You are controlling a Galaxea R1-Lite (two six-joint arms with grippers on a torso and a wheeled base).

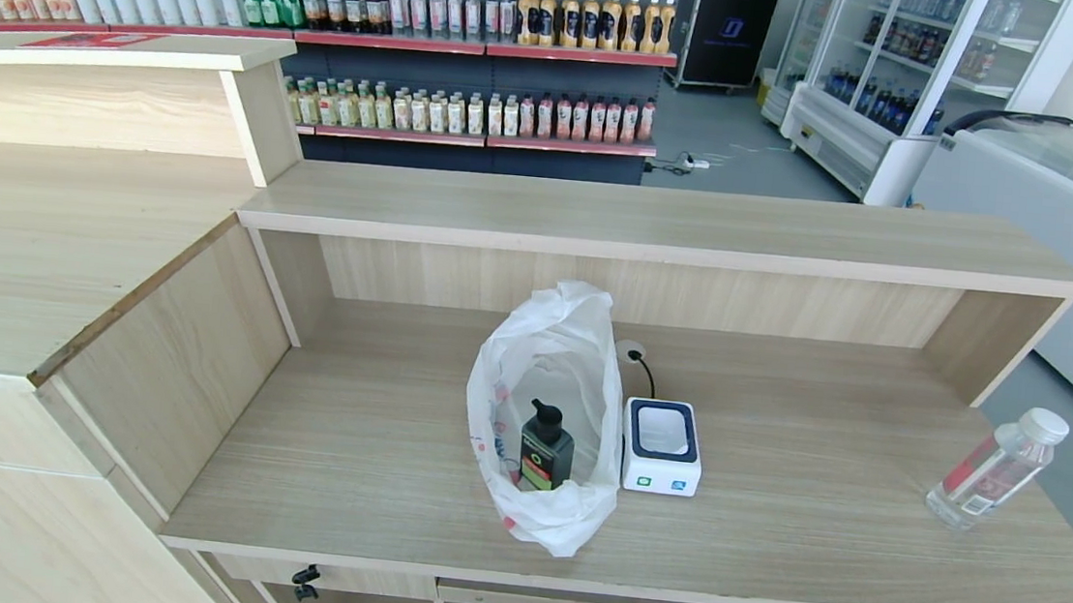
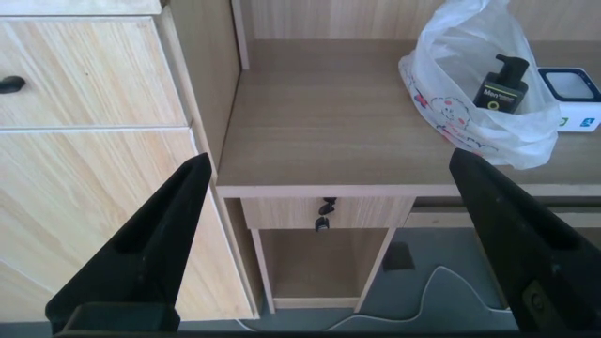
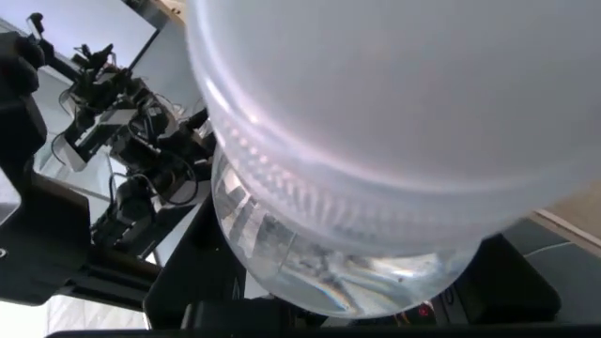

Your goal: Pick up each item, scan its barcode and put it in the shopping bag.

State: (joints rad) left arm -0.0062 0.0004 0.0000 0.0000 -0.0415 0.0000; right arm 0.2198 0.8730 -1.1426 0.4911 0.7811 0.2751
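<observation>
Clear plastic bottle (image 3: 376, 141) sits hard against the right wrist camera, off the counter (image 1: 818, 521) at its near right corner. It also shows low at the right in the head view. Judged clamped in the right gripper (image 3: 357, 291). How firm the hold is, I cannot tell. Label and barcode side are not readable.

Left gripper (image 2: 331, 158): jaws wide apart, empty, held above counter height off the near left of the counter.

White shopping bag (image 1: 551, 361) is at counter centre, mouth up and slumped toward the near edge. A dark pump bottle (image 1: 546, 450) stands inside it. The scanner (image 1: 662, 446) is just beside the bag on its right, window up.

A second water bottle (image 1: 998, 468) is at the far right end of the counter and looks tilted.

Risks, as judged:
- An arm rising past the right end could clip the water bottle and send it off the edge.
- A smooth round body may slip or spin in the grip, so the barcode misses the window.
- The bag's film is limp, so a low entry could fold the rim shut or drag the bag.
- A hard drop could topple the pump bottle.
- Scanner and bag are close, so a wide swing could shove either.
</observation>
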